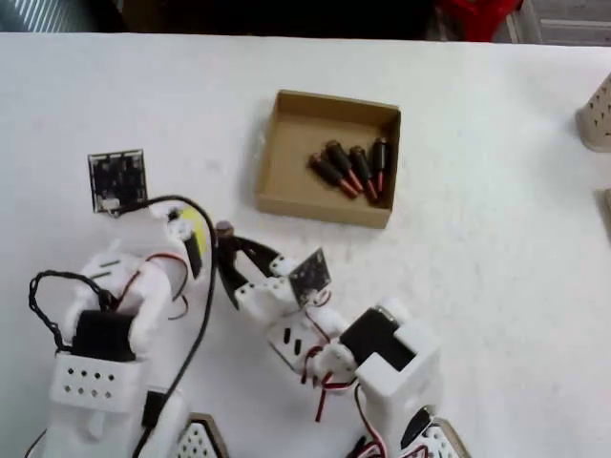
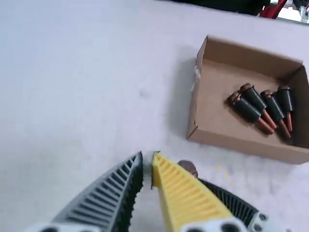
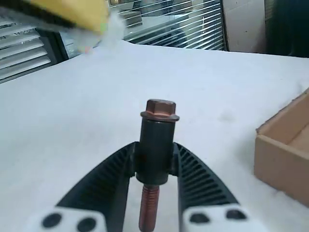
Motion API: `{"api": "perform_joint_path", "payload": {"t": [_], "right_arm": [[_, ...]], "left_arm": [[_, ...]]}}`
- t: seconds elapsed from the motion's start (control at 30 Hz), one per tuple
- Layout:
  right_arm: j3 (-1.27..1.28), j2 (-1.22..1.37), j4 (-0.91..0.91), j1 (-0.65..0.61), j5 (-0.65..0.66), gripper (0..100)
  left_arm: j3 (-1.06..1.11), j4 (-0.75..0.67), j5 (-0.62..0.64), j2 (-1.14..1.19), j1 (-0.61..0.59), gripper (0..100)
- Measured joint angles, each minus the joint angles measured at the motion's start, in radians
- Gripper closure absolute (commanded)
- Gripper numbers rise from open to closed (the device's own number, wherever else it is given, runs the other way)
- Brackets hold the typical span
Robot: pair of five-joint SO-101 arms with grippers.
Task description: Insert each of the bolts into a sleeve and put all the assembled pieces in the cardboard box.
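Black right fingers point(image 3: 104, 179) clamp sleeved bolt point(image 3: 157, 145) | yellow-grey left fingers point(image 2: 183, 193) closed, seemingly empty

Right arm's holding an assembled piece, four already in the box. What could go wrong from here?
1. The right gripper clamps only the sleeve; tilting may let the bolt slide out.
2. The left gripper sits close beside it; a swing could clip it.
3. A low carry may catch the cardboard box wall and shove it.

White table point(image 1: 496, 286); slatted window blinds point(image 3: 164, 24) behind, pale wall point(image 3: 241, 24) beside.
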Motion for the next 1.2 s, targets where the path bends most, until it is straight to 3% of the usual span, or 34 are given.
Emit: {"api": "perform_joint_path", "payload": {"t": [0.2,0.43,0.83,1.03,1.2], "right_arm": [[0.018,-0.006,0.0,0.015,0.0,98.3],[0.103,-0.146,0.068,0.023,0.0,98.3],[0.121,-0.605,0.545,0.247,0.0,98.2],[0.121,-0.838,0.832,0.367,0.0,98.2],[0.021,-0.985,1.165,0.457,0.0,98.1]], "left_arm": [[0.0,0.169,0.0,0.0,0.0,98],[0.183,0.083,-0.097,-0.129,-0.014,98],[0.574,0.06,-0.106,-0.646,-0.089,98],[0.644,0.068,-0.121,-0.681,-0.089,98],[0.684,0.069,-0.23,-0.681,-0.089,98]]}}
